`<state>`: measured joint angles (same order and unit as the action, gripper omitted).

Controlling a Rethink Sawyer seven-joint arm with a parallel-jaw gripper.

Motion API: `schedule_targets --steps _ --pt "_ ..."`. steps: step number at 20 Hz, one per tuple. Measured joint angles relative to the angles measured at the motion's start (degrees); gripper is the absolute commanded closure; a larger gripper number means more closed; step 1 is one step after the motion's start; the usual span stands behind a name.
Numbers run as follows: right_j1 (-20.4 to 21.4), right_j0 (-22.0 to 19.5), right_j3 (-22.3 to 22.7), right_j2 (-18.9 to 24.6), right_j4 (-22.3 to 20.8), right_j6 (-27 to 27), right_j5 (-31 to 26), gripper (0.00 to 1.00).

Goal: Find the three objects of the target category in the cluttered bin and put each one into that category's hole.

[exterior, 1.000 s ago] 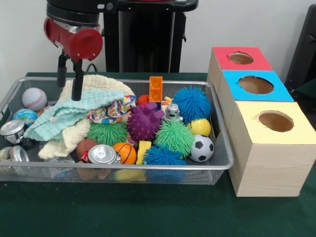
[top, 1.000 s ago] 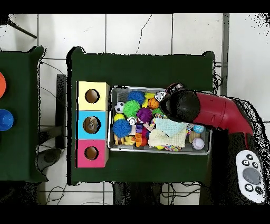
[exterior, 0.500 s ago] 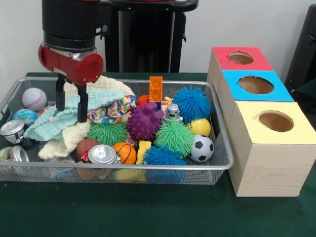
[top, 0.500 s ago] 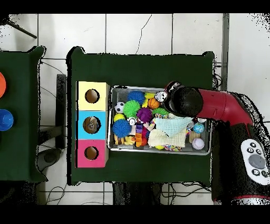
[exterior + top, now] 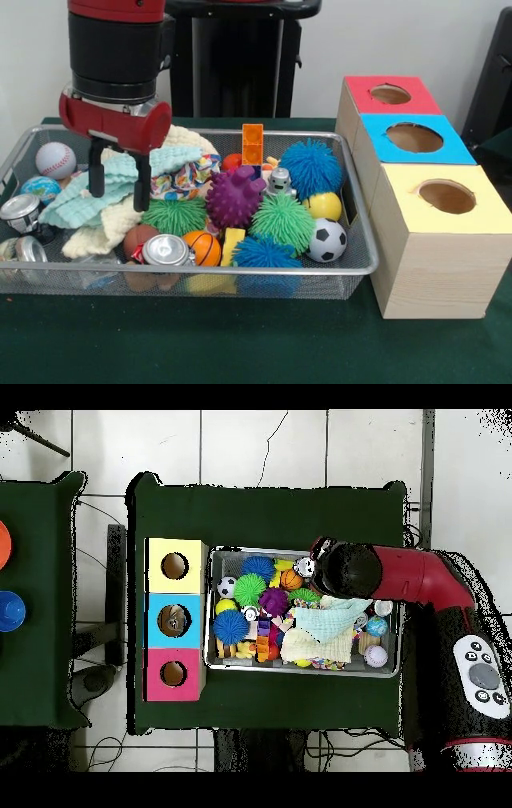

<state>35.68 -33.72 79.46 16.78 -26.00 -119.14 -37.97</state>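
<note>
The wire mesh bin (image 5: 362, 240) is full of toys and shows in the overhead view too (image 5: 212, 609). My gripper (image 5: 118, 197) hangs over its left part, open. The two black fingers (image 5: 142, 182) stand apart, down over a light blue cloth (image 5: 80, 196) that lies on a cream cloth (image 5: 108, 228). Whether they touch it I cannot tell. In the overhead view the arm's head (image 5: 347, 570) hides the gripper. A wooden box row stands beside the bin with a red-topped hole (image 5: 390, 94), a blue-topped hole (image 5: 414, 138) and a yellow-topped hole (image 5: 446, 196).
In the bin are spiky balls in blue (image 5: 311, 168), purple (image 5: 234, 198) and green (image 5: 282, 222), a soccer ball (image 5: 326, 240), a baseball (image 5: 55, 160), a basketball (image 5: 203, 247), metal cans (image 5: 166, 251), an orange block (image 5: 253, 144) and a patterned cloth (image 5: 182, 178).
The arm has come forward and lower over the cloths; the fingers now reach down in front of the light blue cloth. The toys have not moved.
</note>
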Motion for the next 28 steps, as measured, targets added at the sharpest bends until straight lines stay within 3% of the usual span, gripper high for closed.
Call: schedule_targets --steps 7,17,28 --pt "-0.5 0.3 -0.4 0.1 -2.0 0.0 0.0 0.00" --pt "-3.7 0.0 -4.6 0.5 -7.1 0.0 2.7 0.00" --pt "-5.7 -4.2 -7.5 4.6 -9.4 0.0 2.9 0.00"
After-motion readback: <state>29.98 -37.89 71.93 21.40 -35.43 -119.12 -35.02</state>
